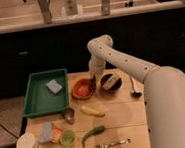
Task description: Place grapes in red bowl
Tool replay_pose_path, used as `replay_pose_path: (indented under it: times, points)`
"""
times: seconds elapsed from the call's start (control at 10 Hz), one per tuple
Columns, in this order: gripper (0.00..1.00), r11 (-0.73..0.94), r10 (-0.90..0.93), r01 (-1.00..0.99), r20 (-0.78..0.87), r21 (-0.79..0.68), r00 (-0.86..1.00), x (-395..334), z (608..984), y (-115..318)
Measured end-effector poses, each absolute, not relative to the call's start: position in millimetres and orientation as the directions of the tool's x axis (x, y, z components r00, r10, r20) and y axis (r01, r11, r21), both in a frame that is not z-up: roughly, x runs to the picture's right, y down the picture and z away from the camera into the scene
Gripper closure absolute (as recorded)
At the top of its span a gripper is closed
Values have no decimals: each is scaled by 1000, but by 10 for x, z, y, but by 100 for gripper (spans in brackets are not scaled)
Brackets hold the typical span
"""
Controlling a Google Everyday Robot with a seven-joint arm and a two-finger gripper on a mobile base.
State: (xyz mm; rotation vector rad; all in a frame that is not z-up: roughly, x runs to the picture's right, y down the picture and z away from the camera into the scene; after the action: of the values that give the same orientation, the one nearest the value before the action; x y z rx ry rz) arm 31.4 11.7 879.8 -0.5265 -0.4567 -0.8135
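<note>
Red bowl — the pincer hovers at its rim nearest the dark bowl — grip cannot be told.

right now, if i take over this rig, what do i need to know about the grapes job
Hand: low at the right rim of the red bowl, between it and the dark bowl. Its grip cannot be judged.
Grapes: cannot be made out, neither at the hand nor in the red bowl.
Red bowl: just right of the green tray.
Done: the hand is at the red bowl.
Left: check where the grapes are. If the hand holds them, release them into the red bowl, then lift away.
</note>
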Motion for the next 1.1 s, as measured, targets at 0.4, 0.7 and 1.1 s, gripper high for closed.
replay_pose_path:
  times: [0.4,0.7,1.1]
  points:
    - [100,572,-555,776,572,-265,604,336,8813,113]
    - [100,571,-554,777,575,-265,602,347,8826,106]
    - [100,569,-555,780,578,-261,598,345,8843,84]
